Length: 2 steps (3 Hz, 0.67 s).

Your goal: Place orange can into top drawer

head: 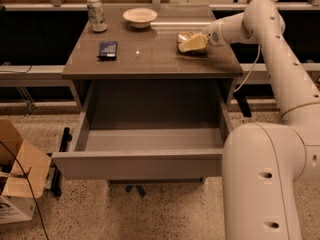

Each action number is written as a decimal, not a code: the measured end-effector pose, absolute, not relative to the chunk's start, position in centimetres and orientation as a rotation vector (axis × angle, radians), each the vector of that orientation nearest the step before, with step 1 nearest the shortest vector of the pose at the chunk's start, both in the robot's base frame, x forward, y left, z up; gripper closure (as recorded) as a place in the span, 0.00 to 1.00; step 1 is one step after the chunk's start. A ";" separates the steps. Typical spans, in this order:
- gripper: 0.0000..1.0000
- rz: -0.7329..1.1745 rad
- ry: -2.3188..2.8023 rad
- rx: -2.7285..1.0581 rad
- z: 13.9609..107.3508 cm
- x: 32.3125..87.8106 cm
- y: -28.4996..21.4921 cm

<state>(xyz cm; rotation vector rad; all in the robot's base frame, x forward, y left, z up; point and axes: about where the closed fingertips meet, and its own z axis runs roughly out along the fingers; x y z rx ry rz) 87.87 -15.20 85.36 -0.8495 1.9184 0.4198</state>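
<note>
The orange can (183, 36) lies on its side on the right part of the tabletop (150, 59), mostly hidden behind my gripper; only a shiny golden edge of it shows. My gripper (193, 43) is low over the tabletop, right at the can, reaching in from the right. I cannot tell whether it holds the can. The top drawer (135, 165) is pulled wide open below the tabletop, and nothing shows inside it.
A silver-green can (96, 15) stands at the back left of the tabletop, a white bowl (140, 16) at the back middle, and a dark flat packet (108, 49) at the left. A cardboard box (17, 179) sits on the floor left. My base (265, 184) fills the lower right.
</note>
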 end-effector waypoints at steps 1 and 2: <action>0.45 0.421 1.946 -0.832 84.4 88.3 -15.4; 0.69 0.409 1.952 -0.844 84.6 88.2 -15.4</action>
